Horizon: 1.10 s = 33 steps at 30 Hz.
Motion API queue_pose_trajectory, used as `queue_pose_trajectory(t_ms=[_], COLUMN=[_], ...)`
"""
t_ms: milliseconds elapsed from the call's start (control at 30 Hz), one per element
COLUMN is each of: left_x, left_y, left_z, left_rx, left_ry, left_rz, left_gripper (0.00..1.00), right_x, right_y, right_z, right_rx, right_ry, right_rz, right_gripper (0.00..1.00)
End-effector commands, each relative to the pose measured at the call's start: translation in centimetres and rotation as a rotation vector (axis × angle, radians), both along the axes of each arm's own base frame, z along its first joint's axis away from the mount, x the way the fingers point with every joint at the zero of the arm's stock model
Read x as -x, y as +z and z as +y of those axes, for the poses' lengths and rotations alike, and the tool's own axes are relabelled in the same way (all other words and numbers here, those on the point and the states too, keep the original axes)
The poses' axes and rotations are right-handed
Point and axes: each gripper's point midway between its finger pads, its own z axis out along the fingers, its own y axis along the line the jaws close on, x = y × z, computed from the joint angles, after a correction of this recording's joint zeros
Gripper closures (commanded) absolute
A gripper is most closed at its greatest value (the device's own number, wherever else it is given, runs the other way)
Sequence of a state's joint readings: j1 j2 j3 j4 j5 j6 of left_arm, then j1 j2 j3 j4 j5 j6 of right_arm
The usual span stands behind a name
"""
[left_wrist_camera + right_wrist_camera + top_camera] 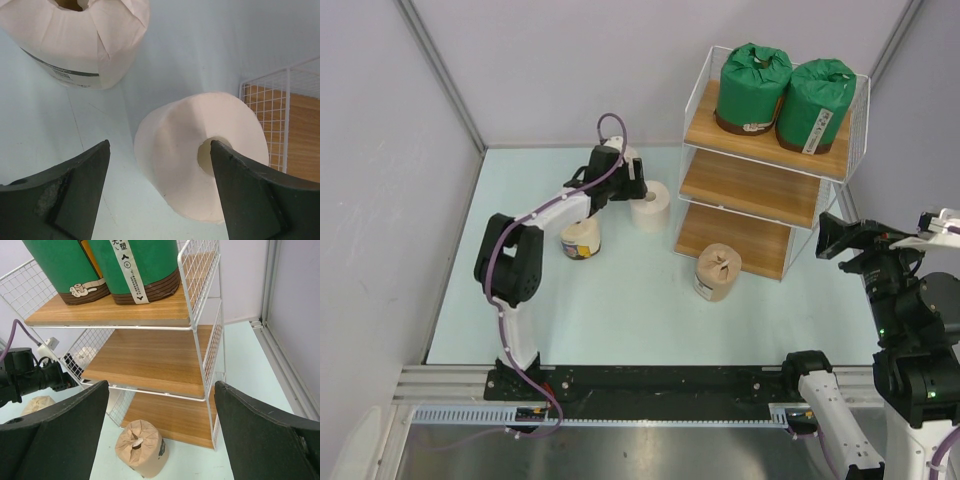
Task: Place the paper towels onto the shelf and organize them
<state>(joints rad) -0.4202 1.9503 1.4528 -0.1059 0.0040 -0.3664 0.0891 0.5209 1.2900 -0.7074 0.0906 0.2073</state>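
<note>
Two green-wrapped paper towels [752,87] [816,103] stand on the top board of the shelf [750,187]. On the table, a tan roll [717,272] stands upright before the lowest board and a cream roll [581,238] sits by the left arm. My left gripper [625,182] is open around a bare white roll [200,165], its right fingertip [225,165] over the core hole and its left one clear of the roll. A white-wrapped, labelled roll [75,40] stands just beyond. To the right of the shelf my right gripper [835,238] hangs open and empty, facing the shelf [150,312] and the tan roll [140,447].
The shelf's white wire side [270,115] stands close to the right of the bare roll. The middle board [150,362] and lowest board [170,417] are bare. Grey walls close in the table at the back and both sides.
</note>
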Motion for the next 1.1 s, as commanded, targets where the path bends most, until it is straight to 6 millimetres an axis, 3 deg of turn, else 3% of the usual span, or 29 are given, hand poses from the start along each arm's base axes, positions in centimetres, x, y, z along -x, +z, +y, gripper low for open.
queue_pose_trajectory(t_ms=[0,233,400,633,900,1000,1067], left_x=[-0.6,-0.8,-0.8,0.6,2.7,2.9,3.1], left_y=[-0.6,-2.0,-2.3,-3.5,-4.7,-5.2,-5.4], left_z=[-0.5,-0.9,-1.3,-1.9,-1.7,-1.5,-1.5], left_rx=[0.023,0.007,0.009,0.012,-0.006,-0.03,-0.036], left_ry=[-0.009,-0.021,-0.041,-0.085,-0.115,-0.123,-0.132], left_rz=[-0.004,0.025,0.034,0.07,0.098,0.115,0.123], left_gripper=[0.14,0.17,0.25,0.37,0.33,0.41,0.53], right_x=[0.5,0.7,0.6,0.5,0.8,1.0,1.1], right_y=[0.2,0.1,0.1,0.2,0.0,-0.1,-0.1], right_z=[-0.3,-0.5,-0.4,-0.2,-0.3,-0.3,-0.4], right_rx=[0.017,0.024,0.027,0.026,0.026,0.025,0.028], right_ry=[-0.012,-0.022,-0.014,-0.003,-0.006,-0.008,-0.011], right_rz=[-0.015,-0.013,-0.012,-0.013,-0.01,-0.007,-0.01], right_gripper=[0.09,0.09,0.09,0.09,0.09,0.09,0.09])
